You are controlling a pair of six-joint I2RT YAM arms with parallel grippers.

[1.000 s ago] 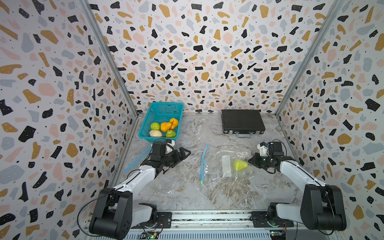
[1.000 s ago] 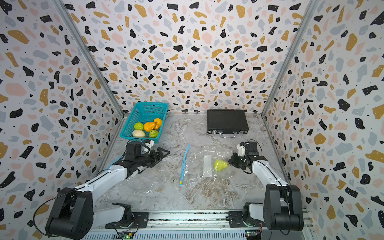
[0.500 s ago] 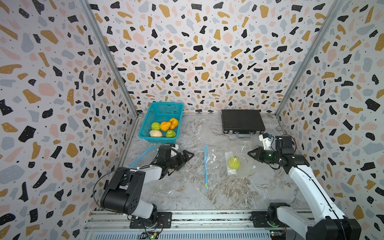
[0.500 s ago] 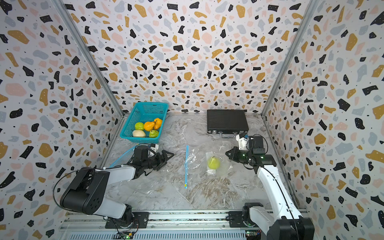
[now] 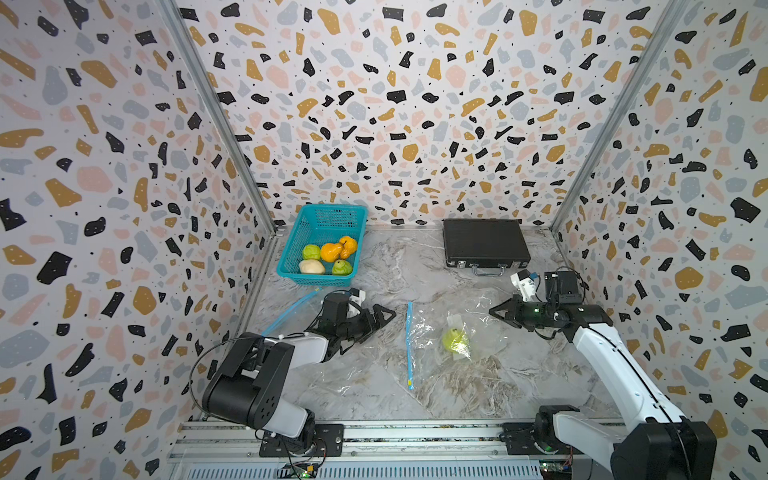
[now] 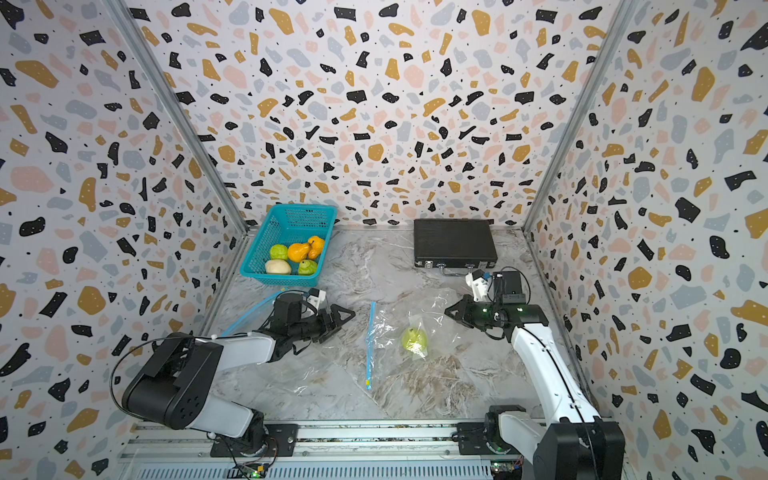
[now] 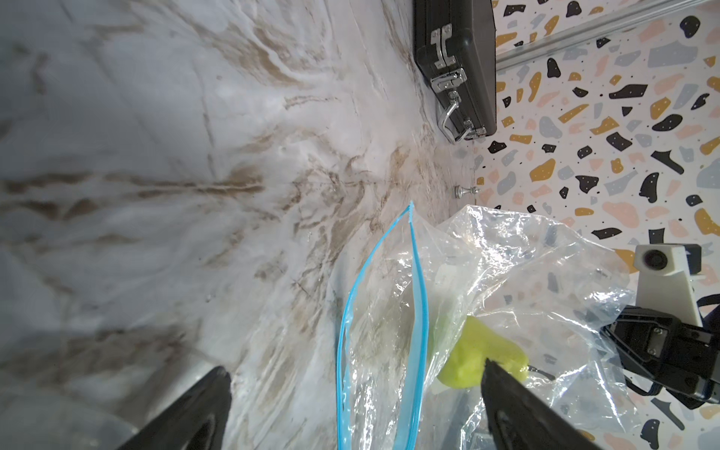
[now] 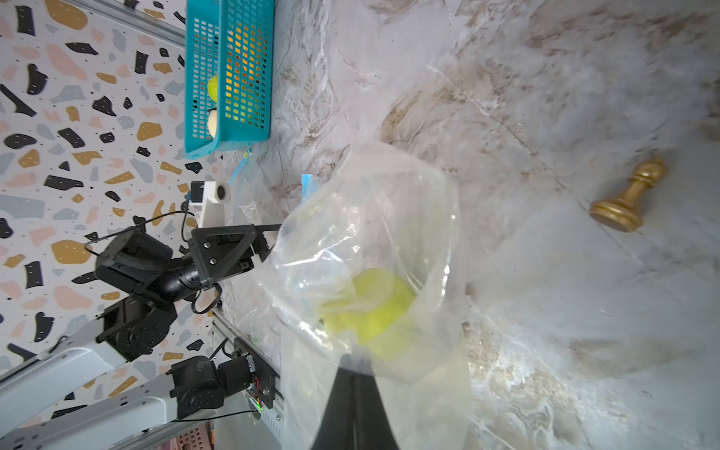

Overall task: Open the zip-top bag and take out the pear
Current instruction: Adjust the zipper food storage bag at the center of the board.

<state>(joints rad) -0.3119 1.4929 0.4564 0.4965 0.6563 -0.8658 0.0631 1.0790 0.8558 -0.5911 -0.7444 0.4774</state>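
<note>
The clear zip-top bag [image 5: 478, 332] lies mid-table, its blue zip strip [image 5: 409, 345] facing my left arm. In the left wrist view the zip [image 7: 419, 292] stands parted. The yellow-green pear [image 5: 455, 338] [image 6: 414, 338] sits inside the bag, also seen as pear [image 7: 479, 356] and pear [image 8: 374, 307]. My right gripper [image 5: 492, 311] [image 8: 356, 370] is shut on the bag's closed end, behind the pear. My left gripper [image 5: 376, 322] [image 7: 354, 370] is open, just left of the zip, holding nothing.
A teal basket [image 5: 328, 220] of fruit stands back left and a black case [image 5: 484, 243] back right. Another flat clear bag with a blue strip [image 5: 286, 311] lies under my left arm. A gold chess pawn [image 8: 623, 198] lies near the right wall.
My right arm has risen and drawn back with the bag's end pinched, and the pear has slid toward the zip. My left gripper has moved closer to the bag's mouth.
</note>
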